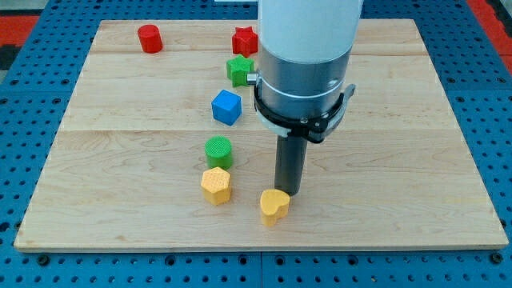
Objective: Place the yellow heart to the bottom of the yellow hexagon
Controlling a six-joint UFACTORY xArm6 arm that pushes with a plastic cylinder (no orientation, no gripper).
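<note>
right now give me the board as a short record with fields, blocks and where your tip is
my tip: just behind the yellow heart, touching or nearly so
yellow heart: near the view's bottom, right of the yellow hexagon
yellow hexagon: just below the green cylinder
green cylinder: mid board
blue cube: above the green cylinder
green star: below the red star
red star: top
red cylinder: top left
task state: heart not yet below hexagon

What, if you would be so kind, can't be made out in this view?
- My tip: its very end is hidden behind the yellow heart; contact cannot be told.
- Red star and green star: right edges covered by the arm.
- Board behind the arm: hidden.
- Arm's upper part: cut off by the view's top.
</note>
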